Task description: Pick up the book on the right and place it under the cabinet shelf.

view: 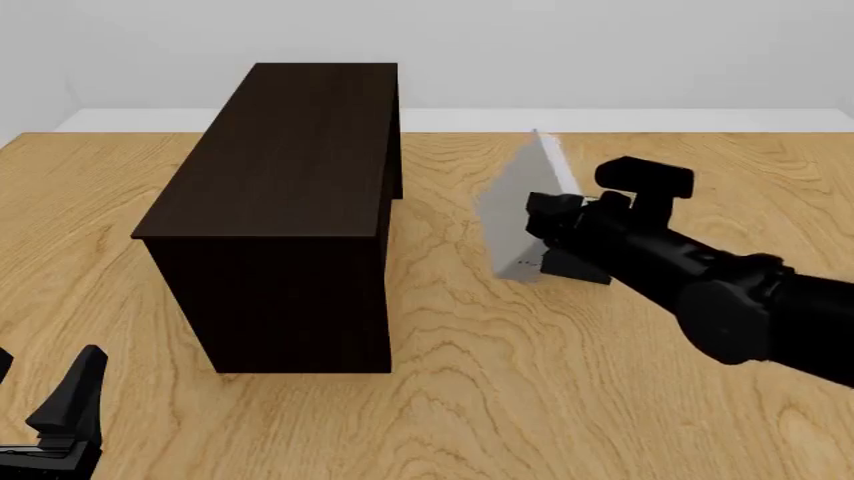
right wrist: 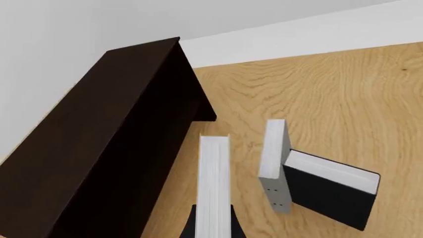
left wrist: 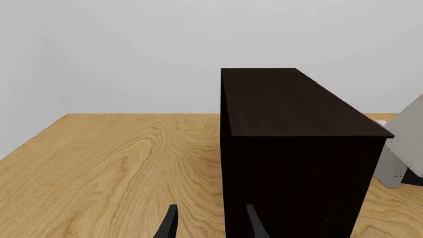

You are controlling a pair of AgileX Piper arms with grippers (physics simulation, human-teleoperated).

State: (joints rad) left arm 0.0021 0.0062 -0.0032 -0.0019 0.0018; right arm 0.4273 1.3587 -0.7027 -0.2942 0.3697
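Observation:
The dark brown cabinet shelf [view: 287,170] stands left of centre on the table; it also shows in the left wrist view [left wrist: 290,148] and the right wrist view [right wrist: 112,144]. My right gripper [view: 545,228] is shut on a pale grey book [view: 514,205] and holds it tilted above the table, just right of the cabinet. In the right wrist view the held book [right wrist: 213,173] shows its white page edges between the fingers of the right gripper [right wrist: 213,220]. My left gripper [view: 40,390] is open and empty at the near left, in front of the cabinet's near end [left wrist: 211,208].
A second pale grey book [right wrist: 274,158] with dots on its spine stands on the table just beyond the held one. A black-covered book [right wrist: 330,191] leans against it. The wooden table [view: 561,380] ends at a white wall behind.

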